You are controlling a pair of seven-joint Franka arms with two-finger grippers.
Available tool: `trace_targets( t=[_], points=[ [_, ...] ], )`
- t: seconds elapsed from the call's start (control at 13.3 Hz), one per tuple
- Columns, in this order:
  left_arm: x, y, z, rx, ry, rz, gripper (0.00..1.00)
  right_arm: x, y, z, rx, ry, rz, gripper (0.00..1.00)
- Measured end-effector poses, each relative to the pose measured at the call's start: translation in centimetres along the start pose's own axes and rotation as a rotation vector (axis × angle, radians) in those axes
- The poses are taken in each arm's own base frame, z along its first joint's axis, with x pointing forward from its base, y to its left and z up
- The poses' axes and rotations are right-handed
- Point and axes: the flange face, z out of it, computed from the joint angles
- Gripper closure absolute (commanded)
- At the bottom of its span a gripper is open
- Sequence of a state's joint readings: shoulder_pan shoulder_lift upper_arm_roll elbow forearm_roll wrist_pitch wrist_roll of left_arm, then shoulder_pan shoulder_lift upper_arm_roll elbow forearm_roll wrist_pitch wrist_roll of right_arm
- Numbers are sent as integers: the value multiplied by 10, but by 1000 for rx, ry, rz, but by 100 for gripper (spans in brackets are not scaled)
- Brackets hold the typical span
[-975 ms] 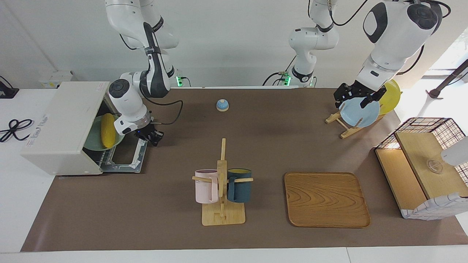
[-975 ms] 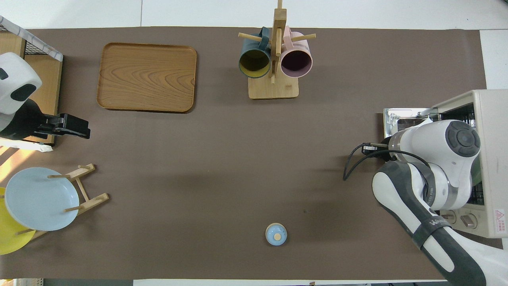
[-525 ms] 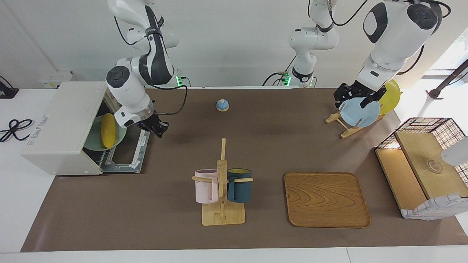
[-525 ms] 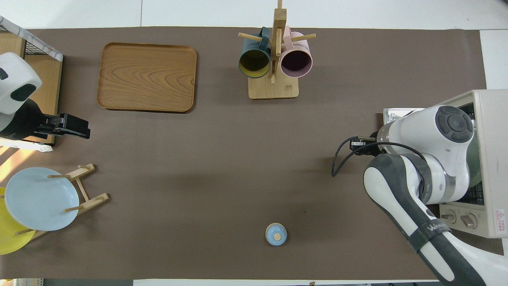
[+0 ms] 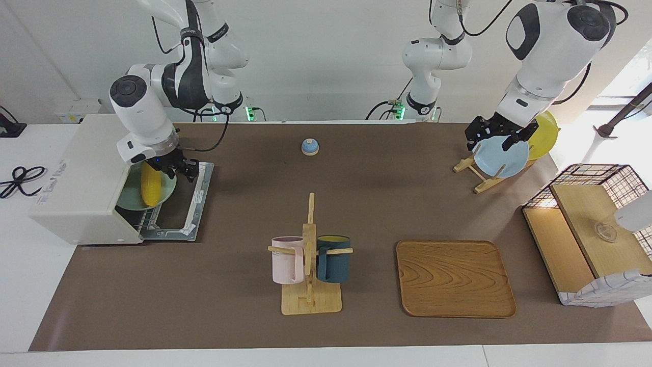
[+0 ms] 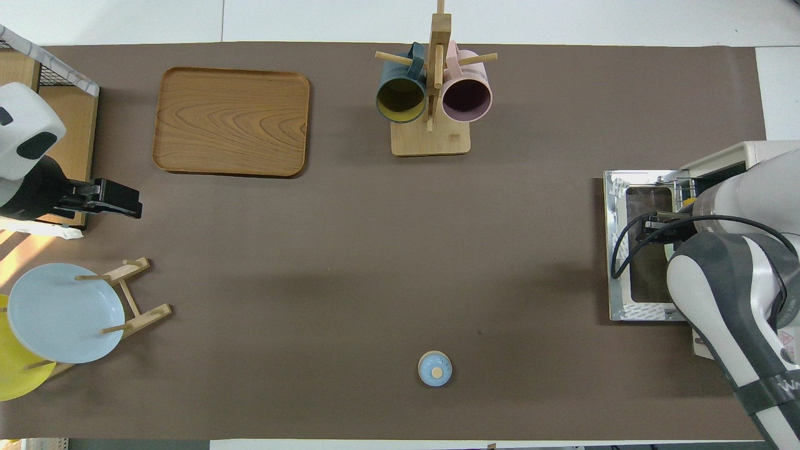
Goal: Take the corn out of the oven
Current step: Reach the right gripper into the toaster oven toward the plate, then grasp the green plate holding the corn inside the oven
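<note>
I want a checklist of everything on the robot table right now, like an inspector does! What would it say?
Surface: brown mat over a white table.
Job's things: oven at the right arm's end, door folded down flat; corn lies on a green plate on the rack inside.
Clutter: mug stand with a pink and a dark blue mug; wooden tray; small blue bell; plate rack with a blue and a yellow plate; wire basket.
Grippers: right tool over the oven's open door, just beside the corn, holding nothing; left tool, open, waits over the mat between the plate rack and the tray.
Cables: black cable loops off the right wrist.
Surroundings: white wall; black cord on the table beside the oven.
</note>
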State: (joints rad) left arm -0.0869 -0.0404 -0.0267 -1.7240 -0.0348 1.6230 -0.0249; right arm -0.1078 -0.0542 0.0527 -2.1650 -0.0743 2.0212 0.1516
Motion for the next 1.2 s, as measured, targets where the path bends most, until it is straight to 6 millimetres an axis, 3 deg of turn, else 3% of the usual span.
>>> trace_targets(
  t=[0.38, 0.6, 0.67, 0.75, 0.9, 1.05, 1.2],
  points=[
    [0, 0, 0, 0, 0, 0, 0, -4, 24, 27, 7, 7, -55, 53],
    [0, 0, 0, 0, 0, 0, 0, -8, 31, 42, 11, 16, -67, 74],
    [0, 0, 0, 0, 0, 0, 0, -10, 32, 47, 11, 16, -80, 95],
    [0, 0, 0, 0, 0, 0, 0, -11, 32, 49, 11, 12, -87, 100],
    [0, 0, 0, 0, 0, 0, 0, -12, 33, 52, 11, 7, -93, 100],
    [0, 0, 0, 0, 0, 0, 0, -11, 23, 43, 6, 21, -116, 100],
    [0, 0, 0, 0, 0, 0, 0, -12, -21, 30, -2, 27, -163, 100]
  ],
)
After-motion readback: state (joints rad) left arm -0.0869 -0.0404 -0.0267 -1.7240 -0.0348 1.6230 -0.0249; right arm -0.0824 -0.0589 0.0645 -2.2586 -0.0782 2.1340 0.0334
